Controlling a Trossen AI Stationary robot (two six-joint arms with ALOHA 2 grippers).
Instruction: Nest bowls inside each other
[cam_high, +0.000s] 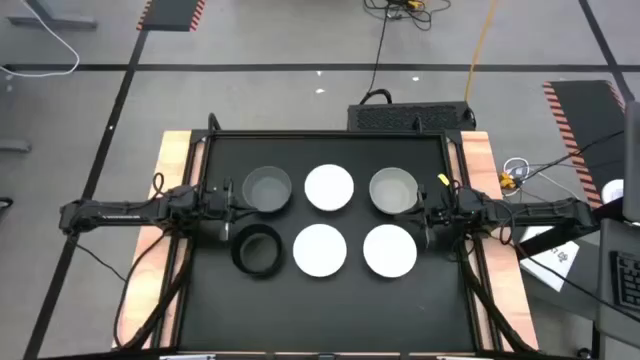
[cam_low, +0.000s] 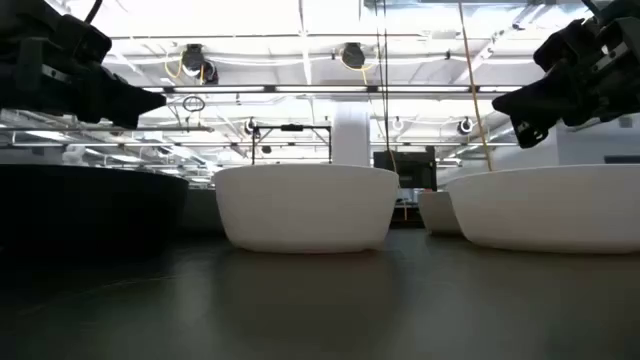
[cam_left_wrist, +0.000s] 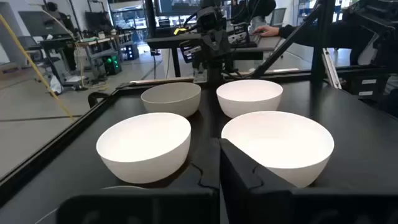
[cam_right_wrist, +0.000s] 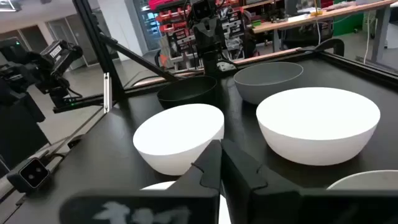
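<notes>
Left hand (cam_high: 228, 206) fingers pressed together, holding nothing, at the left edge of the table (cam_high: 330, 300), between the grey bowl (cam_high: 267, 188) and the black bowl (cam_high: 257, 249). Right hand (cam_high: 428, 214) likewise shut and empty, at the right edge, near the second grey bowl (cam_high: 393, 190). No readable writing or brand marks on any bowl or on the arms.

Six round bowls, none nested, in two rows on the matte black table top. Far row: grey with pale inside, white (cam_high: 329, 187), grey with pale inside. Near row: black, white (cam_high: 320, 249), white (cam_high: 390, 249). All smooth, plain, with curved walls and thin rims. Bare wood strips run down both sides of the table.
</notes>
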